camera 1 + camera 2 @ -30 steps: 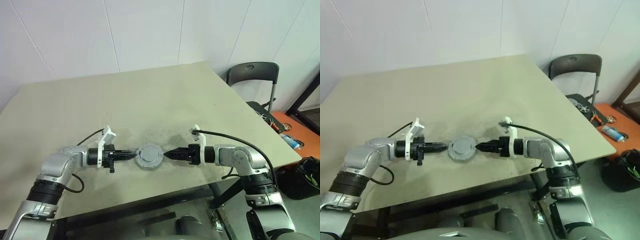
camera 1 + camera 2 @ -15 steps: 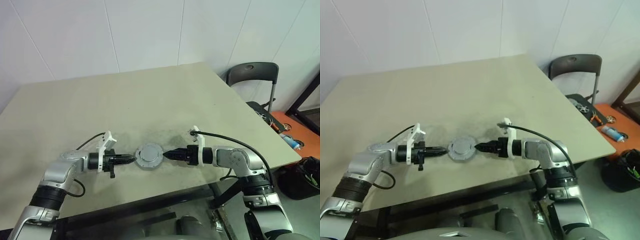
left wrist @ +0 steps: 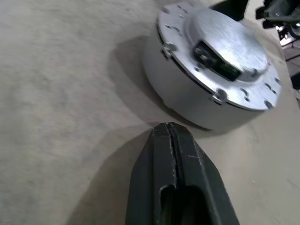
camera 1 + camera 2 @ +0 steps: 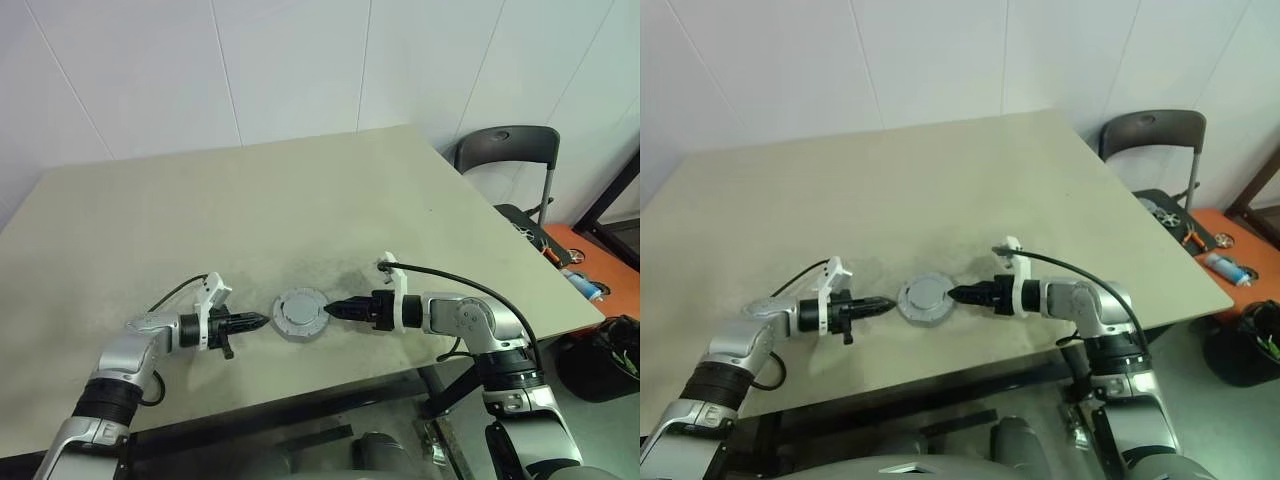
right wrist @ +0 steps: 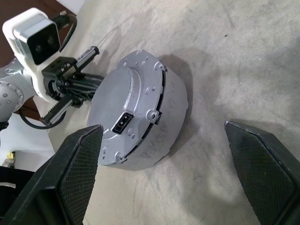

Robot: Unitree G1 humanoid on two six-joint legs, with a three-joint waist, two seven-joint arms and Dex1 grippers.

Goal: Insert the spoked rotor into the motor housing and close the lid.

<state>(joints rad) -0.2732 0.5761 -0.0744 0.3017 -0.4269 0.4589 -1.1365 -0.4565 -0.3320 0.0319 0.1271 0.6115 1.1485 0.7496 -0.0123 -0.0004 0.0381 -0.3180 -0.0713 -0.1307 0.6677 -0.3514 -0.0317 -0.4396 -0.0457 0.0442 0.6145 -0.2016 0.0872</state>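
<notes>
No brand, label or writing can be read on anything here. The worktop (image 4: 300,190) is a plain beige slab, scuffed darker toward its near middle, standing against white wall panels.

On the left, the left hand (image 4: 262,321) lies low over the worktop with its two black fingers (image 3: 173,159) clenched flat together on nothing, the tips pointing at the motor housing (image 4: 300,313) and stopping just beside its wall, not touching.

The motor housing sits on the scuffed patch near the front edge, between the two hands. The lid (image 3: 220,47) is on top of it: a flat silver disc with small screws round its rim and a small dark rectangular slot off centre.

On the right, the right hand (image 4: 333,310) points back at the housing from the other side, its fingers (image 5: 70,173) spread wide and released, the housing standing free ahead of them.

Past the worktop's right corner stand a dark chair (image 4: 505,155) and an orange surface (image 4: 1230,255) with small tools. Nothing lies between either hand and the housing.
</notes>
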